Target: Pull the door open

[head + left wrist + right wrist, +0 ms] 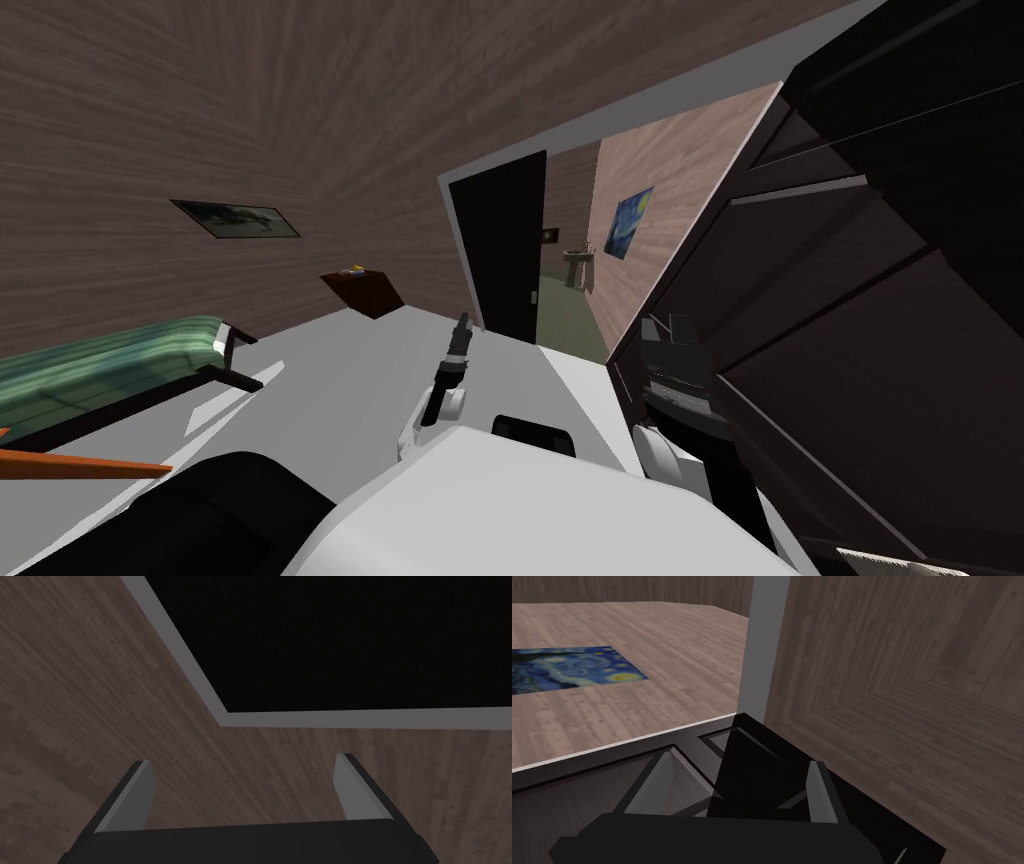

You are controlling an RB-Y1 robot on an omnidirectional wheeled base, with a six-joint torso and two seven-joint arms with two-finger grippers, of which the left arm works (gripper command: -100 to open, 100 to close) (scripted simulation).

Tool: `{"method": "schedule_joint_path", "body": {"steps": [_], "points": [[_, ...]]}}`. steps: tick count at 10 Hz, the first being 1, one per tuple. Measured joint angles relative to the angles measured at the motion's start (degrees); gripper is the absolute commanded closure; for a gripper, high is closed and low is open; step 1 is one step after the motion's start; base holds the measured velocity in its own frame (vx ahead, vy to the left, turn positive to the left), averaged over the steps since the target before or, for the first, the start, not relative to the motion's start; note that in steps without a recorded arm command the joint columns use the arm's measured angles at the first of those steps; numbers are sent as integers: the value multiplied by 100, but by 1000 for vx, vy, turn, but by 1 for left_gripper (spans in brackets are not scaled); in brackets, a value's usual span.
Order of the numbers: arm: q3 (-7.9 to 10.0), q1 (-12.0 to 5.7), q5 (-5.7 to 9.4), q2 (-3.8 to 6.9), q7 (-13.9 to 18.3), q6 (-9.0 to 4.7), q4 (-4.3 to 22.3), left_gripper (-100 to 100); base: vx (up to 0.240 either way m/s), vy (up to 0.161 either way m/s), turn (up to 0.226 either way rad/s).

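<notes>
The door [850,300], dark brown and panelled, stood open into the room on the robot's right, and the edge of the head view cut off its far part. The right gripper [740,758] was in front of the door's panelled face. Its fingers [657,786] were spread wide with no door edge between them. Whether either blade touched the door could not be told.

Just beside the door, the grey door frame [764,641] ran along a wood-grain wall. Beyond the door, through the opening, hung a painting [628,222] of blue swirls and yellow spots, and any signature on it was too small to read. A pale sink [577,262] stood near it. On the side of the opening away from the door was a black panel [500,245], either a door leaf or a black area.

The left gripper [462,325] hung well apart from the door, with its fingers spread and empty. Farther from the door stood a small dark cabinet [362,292] with tiny items on top that could not be made out. There was also a framed picture [235,218] and a green bed [110,365], which was partly cut off.
</notes>
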Motion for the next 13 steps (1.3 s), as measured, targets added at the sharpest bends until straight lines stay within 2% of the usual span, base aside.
{"method": "schedule_joint_path", "body": {"steps": [1,10,13], "points": [[12,-45,27,44,44,-16,126,-100,110,-45,-59],[-69,-362,179,226,326,-389,1456,-100,108,-49,-67],[-93,-494,233,288,421,-459,1880,-100,109,-46,-67]]}}
